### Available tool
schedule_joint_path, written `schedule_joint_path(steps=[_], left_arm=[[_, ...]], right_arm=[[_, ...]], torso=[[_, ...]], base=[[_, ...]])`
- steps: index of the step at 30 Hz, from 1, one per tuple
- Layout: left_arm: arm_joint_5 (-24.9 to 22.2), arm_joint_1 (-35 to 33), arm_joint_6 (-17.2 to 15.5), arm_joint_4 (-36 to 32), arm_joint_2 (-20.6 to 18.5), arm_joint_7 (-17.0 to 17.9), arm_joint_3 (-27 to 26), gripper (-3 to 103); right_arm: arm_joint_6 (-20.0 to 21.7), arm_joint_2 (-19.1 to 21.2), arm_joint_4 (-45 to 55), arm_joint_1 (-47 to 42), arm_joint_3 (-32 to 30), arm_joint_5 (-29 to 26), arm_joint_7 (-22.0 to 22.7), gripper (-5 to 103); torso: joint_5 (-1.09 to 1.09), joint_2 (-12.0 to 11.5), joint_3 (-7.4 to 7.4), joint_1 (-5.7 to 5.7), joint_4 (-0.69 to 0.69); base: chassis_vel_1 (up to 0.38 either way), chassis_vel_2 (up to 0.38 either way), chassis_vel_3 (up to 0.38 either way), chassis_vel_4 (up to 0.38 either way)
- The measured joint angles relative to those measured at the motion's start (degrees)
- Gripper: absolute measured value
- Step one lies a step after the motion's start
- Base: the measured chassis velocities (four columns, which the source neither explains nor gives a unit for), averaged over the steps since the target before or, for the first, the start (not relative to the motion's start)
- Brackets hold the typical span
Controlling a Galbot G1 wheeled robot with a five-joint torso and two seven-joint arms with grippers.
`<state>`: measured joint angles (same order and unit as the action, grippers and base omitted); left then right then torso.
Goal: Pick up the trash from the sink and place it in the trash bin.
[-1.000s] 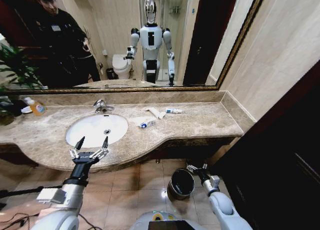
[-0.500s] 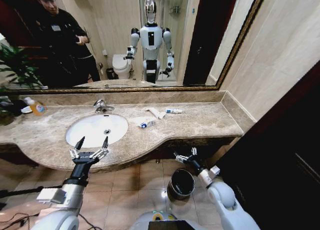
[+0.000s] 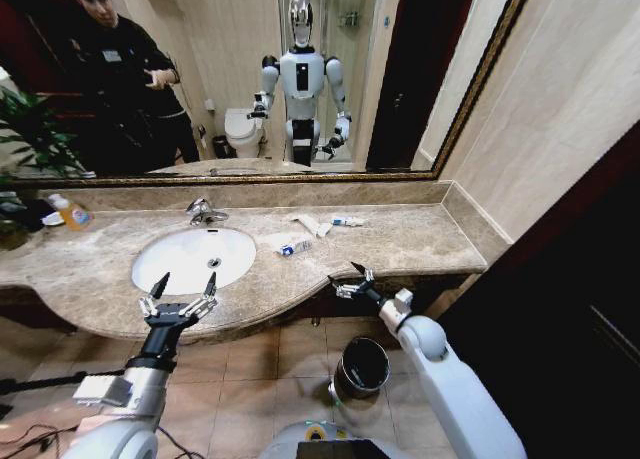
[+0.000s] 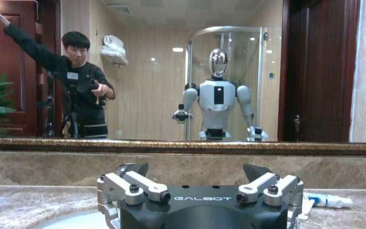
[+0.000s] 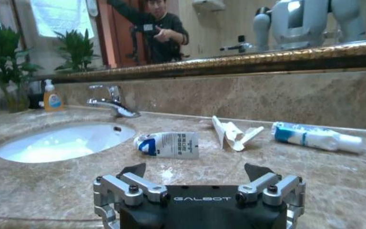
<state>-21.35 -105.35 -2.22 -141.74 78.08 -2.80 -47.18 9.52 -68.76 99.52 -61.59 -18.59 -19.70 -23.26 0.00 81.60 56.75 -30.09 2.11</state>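
Three pieces of trash lie on the marble counter right of the sink point(image 3: 193, 257): a white-and-blue packet point(image 3: 295, 247) point(image 5: 169, 144), a crumpled white wrapper point(image 3: 310, 224) point(image 5: 234, 134) and a white-and-blue tube point(image 3: 347, 221) point(image 5: 313, 136) point(image 4: 326, 200). My right gripper point(image 3: 350, 282) point(image 5: 196, 171) hovers open and empty at the counter's front edge, short of the packet. My left gripper point(image 3: 180, 294) point(image 4: 196, 171) is open and empty over the front rim of the sink point(image 5: 65, 141). The dark trash bin point(image 3: 363, 366) stands on the floor under the right arm.
A chrome faucet point(image 3: 205, 212) point(image 5: 112, 102) sits behind the basin. A bottle of orange liquid point(image 3: 72, 214) point(image 5: 53, 100) and a plant point(image 3: 30, 139) are at the far left. A mirror backs the counter, and a wall closes the right end.
My right arm has risen from beside the trash bin on the floor up to the counter's front edge. The left arm and the trash have not moved.
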Motion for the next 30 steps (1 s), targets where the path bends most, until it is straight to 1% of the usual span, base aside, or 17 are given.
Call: schedule_joint_path(steps=[5, 8, 9, 10, 13, 18, 21, 25, 30], left_arm=[[0.0, 0.0, 0.0, 0.0, 0.0, 0.0, 0.0, 100], [0.0, 0.0, 0.0, 0.0, 0.0, 0.0, 0.0, 100], [0.0, 0.0, 0.0, 0.0, 0.0, 0.0, 0.0, 100], [0.0, 0.0, 0.0, 0.0, 0.0, 0.0, 0.0, 100], [0.0, 0.0, 0.0, 0.0, 0.0, 0.0, 0.0, 100], [0.0, 0.0, 0.0, 0.0, 0.0, 0.0, 0.0, 100], [0.0, 0.0, 0.0, 0.0, 0.0, 0.0, 0.0, 100], [0.0, 0.0, 0.0, 0.0, 0.0, 0.0, 0.0, 100], [0.0, 0.0, 0.0, 0.0, 0.0, 0.0, 0.0, 100]], right_arm=[[1.6, 1.0, -2.8, 4.3, 2.9, -0.5, -1.4, 100], [3.5, 1.4, -4.9, 9.1, 6.8, -1.4, -2.1, 100], [3.5, 1.4, -4.9, 9.1, 6.8, -1.4, -2.1, 100], [4.1, 1.4, -5.7, 11.2, 8.1, -1.6, -2.1, 100], [4.5, 0.7, -8.3, 16.4, 11.2, -1.7, -2.1, 100], [4.8, -0.1, -10.8, 20.7, 14.3, -1.6, -2.2, 100], [4.6, -0.9, -13.4, 23.7, 16.8, -0.4, -2.7, 100], [4.4, -2.3, -17.2, 26.7, 17.7, 2.1, -5.2, 100], [4.9, -2.7, -19.8, 28.8, 18.3, 3.1, -7.2, 100]], torso=[[0.0, 0.0, 0.0, 0.0, -0.01], [0.0, 0.0, 0.0, 0.0, 0.0], [0.0, 0.0, 0.0, 0.0, 0.0], [0.0, 0.0, 0.0, 0.0, 0.0], [-0.01, 0.0, 0.0, 0.0, 0.0], [0.0, 0.0, 0.0, 0.0, 0.0], [0.0, 0.0, 0.0, 0.0, 0.0], [-0.01, 0.0, 0.0, 0.0, 0.0], [-0.01, 0.0, 0.0, 0.0, 0.0]], base=[[0.0, 0.0, 0.0, 0.0], [0.0, 0.0, 0.0, 0.0], [0.0, 0.0, 0.0, 0.0], [0.0, 0.0, 0.0, 0.0], [0.0, 0.0, 0.0, 0.0], [0.0, 0.0, 0.0, 0.0], [0.0, 0.0, 0.0, 0.0], [0.0, 0.0, 0.0, 0.0], [0.0, 0.0, 0.0, 0.0]])
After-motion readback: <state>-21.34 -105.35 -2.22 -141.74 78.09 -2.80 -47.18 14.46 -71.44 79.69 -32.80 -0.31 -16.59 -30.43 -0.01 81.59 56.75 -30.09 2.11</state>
